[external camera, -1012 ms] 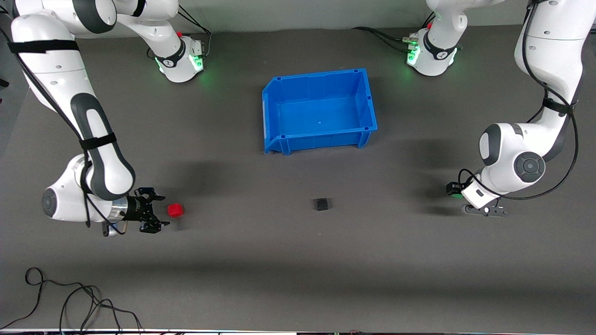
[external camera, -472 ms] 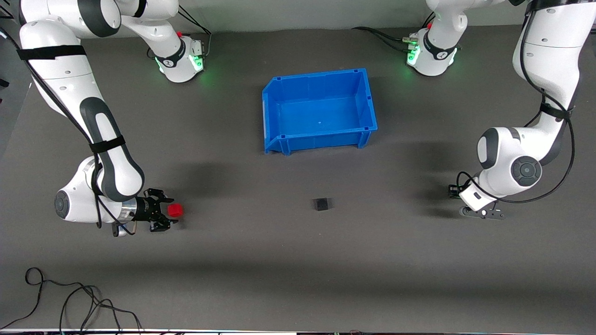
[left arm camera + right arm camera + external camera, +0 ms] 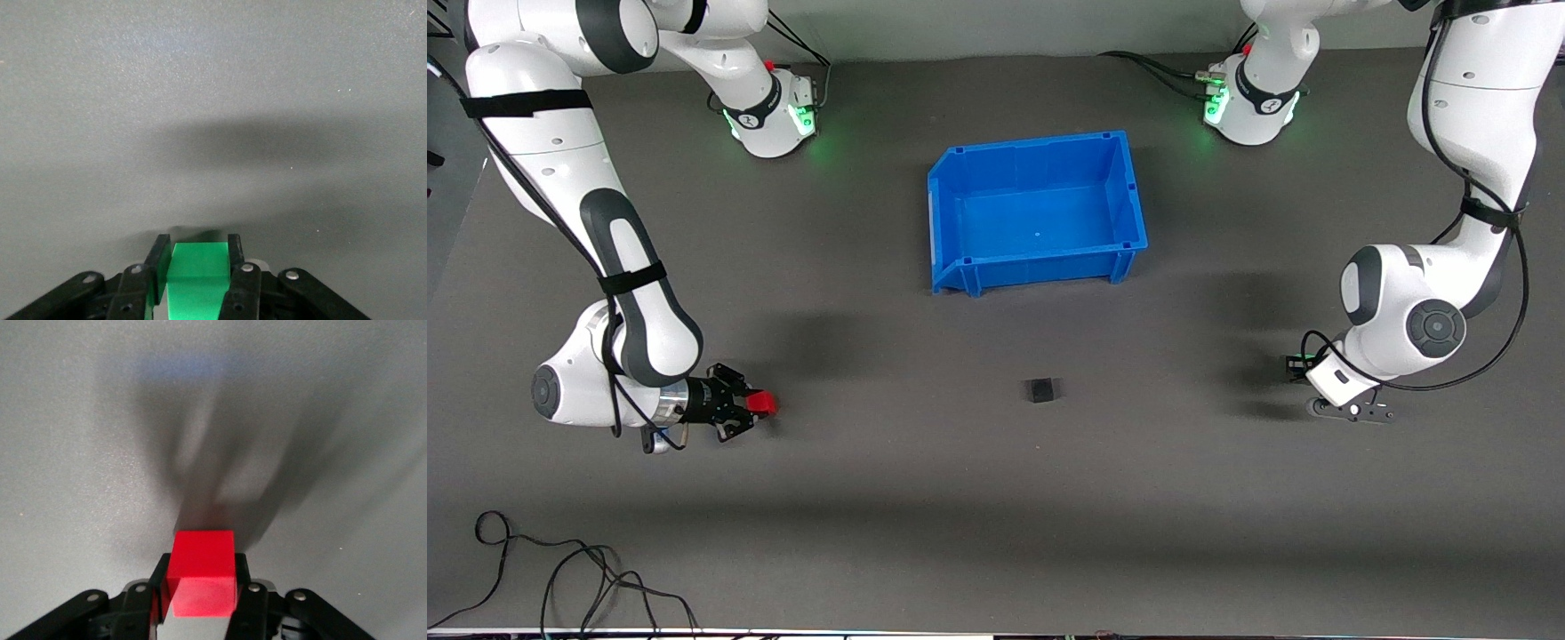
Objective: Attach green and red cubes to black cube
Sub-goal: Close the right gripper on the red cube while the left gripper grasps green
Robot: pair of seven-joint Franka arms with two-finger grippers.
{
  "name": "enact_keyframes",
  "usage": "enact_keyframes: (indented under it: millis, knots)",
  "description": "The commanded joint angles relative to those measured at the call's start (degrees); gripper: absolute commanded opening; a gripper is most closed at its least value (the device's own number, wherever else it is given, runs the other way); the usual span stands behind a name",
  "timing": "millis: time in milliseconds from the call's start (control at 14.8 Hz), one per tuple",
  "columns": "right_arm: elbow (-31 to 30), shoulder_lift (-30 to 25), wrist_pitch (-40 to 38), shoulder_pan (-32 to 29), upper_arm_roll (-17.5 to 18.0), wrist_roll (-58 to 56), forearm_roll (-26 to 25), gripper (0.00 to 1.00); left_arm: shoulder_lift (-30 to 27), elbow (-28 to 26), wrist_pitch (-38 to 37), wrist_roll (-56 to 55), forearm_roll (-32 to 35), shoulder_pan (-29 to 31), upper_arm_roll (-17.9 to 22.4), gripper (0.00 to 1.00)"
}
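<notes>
The right gripper point(image 3: 754, 409) clamps the red cube point(image 3: 762, 404) near the right arm's table edge. The left gripper point(image 3: 197, 267), hidden from the front, apparently pinches the green cube point(image 3: 198, 275). The black cube point(image 3: 1040, 389) sits mid-table.

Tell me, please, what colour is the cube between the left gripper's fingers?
Green cube, seen best in the left wrist view, in the left gripper.

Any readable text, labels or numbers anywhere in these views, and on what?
None can be read.
Arm bases: small dark markings on the collars, too small to read.
Blue bin, black cube, red cube, green cube: no text or label visible.
</notes>
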Motion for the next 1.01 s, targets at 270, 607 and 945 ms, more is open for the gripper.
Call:
enact_keyframes:
  millis: [270, 607, 945]
  knots:
    - [2.2, -0.2, -1.4, 0.5, -0.1, 1.1, 1.7, 0.17, 1.5, 7.5, -6.8, -13.0, -3.1, -1.8, -0.2, 0.00]
    - [5.8, -0.8, -1.6, 7.5, 0.6, 14.3, 1.7, 0.17, 4.2, 20.6, -21.1, -38.0, -3.4, -8.0, -0.3, 0.00]
    - [9.1, 0.0, 1.1, 17.2, 0.5, 28.1, 5.3, 0.17, 6.7, 22.1, -18.7, -65.7, -9.2, -14.7, -0.7, 0.00]
